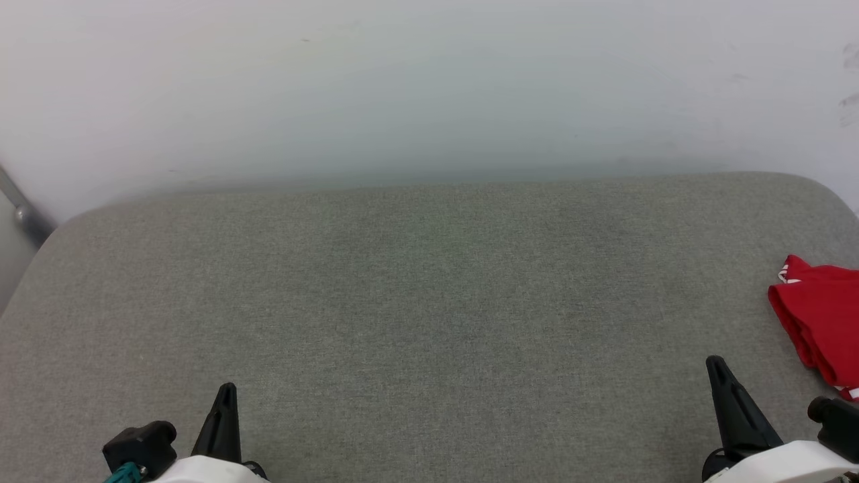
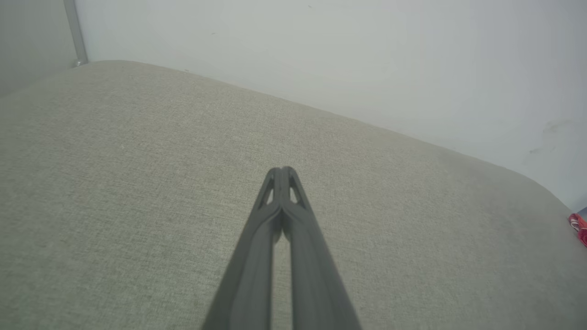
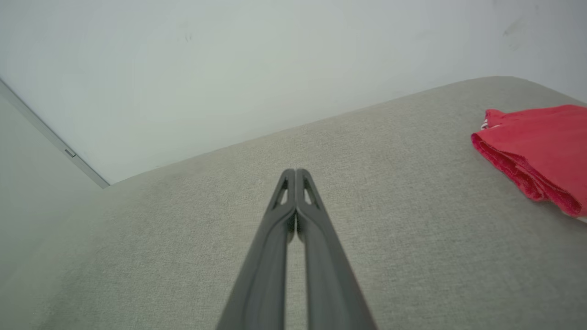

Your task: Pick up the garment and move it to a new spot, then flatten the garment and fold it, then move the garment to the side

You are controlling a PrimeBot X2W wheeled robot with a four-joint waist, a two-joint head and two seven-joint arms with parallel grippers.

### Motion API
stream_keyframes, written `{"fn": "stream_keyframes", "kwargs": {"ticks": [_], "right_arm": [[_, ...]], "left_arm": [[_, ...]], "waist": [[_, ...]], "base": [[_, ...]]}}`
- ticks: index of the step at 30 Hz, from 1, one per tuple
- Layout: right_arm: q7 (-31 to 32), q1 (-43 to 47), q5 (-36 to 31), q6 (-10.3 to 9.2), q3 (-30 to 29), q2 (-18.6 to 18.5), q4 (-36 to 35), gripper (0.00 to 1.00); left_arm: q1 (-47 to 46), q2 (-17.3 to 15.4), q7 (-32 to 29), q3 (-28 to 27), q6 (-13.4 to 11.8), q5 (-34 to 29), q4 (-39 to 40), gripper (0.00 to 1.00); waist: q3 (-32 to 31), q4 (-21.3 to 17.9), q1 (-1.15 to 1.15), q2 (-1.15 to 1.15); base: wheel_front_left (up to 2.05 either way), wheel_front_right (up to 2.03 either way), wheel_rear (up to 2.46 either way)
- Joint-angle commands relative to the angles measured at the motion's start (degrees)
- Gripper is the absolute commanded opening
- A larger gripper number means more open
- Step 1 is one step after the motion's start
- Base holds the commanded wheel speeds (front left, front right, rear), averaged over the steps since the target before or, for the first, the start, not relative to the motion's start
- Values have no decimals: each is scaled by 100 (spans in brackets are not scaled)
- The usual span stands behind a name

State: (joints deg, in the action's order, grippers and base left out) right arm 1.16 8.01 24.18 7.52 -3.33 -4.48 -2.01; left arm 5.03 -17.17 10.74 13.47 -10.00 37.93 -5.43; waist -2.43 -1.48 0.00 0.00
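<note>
The garment [image 1: 822, 318] lies as a folded red bundle at the right edge of the grey fabric surface, partly cut off by the head view's border; the right wrist view shows the garment [image 3: 536, 151] at its right side, and a sliver of the garment [image 2: 578, 227] sits at the far right of the left wrist view. My right gripper [image 1: 717, 365] is shut and empty, low at the right, a short way left of the bundle. My left gripper [image 1: 227, 392] is shut and empty at the lower left, far from the cloth. Both pairs of fingertips meet in the wrist views [image 2: 280, 170] [image 3: 296, 172].
A grey fabric-covered surface [image 1: 429, 302] with rounded far corners spans the view. A pale wall [image 1: 429, 80] rises right behind it. A metal rail [image 1: 20, 208] runs down at the far left corner.
</note>
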Motion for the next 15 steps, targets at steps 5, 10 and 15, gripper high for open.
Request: {"fn": "stream_keyframes", "kwargs": {"ticks": [5, 10, 15], "right_arm": [[43, -250, 568, -1, -34, 0, 53, 0], [76, -344, 1039, -1, -48, 6, 166, 0], [103, -432, 1485, -1, -62, 13, 275, 0]], "left_arm": [[-249, 64, -105, -192, 154, 445, -13, 0], [-325, 151, -211, -311, 275, 831, -87, 0], [-396, 236, -313, -426, 390, 1195, -156, 0]], "waist": [[10, 6, 0, 0], [22, 13, 0, 0], [34, 20, 0, 0]], "base": [[0, 0, 0], [0, 0, 0], [0, 0, 0]]}}
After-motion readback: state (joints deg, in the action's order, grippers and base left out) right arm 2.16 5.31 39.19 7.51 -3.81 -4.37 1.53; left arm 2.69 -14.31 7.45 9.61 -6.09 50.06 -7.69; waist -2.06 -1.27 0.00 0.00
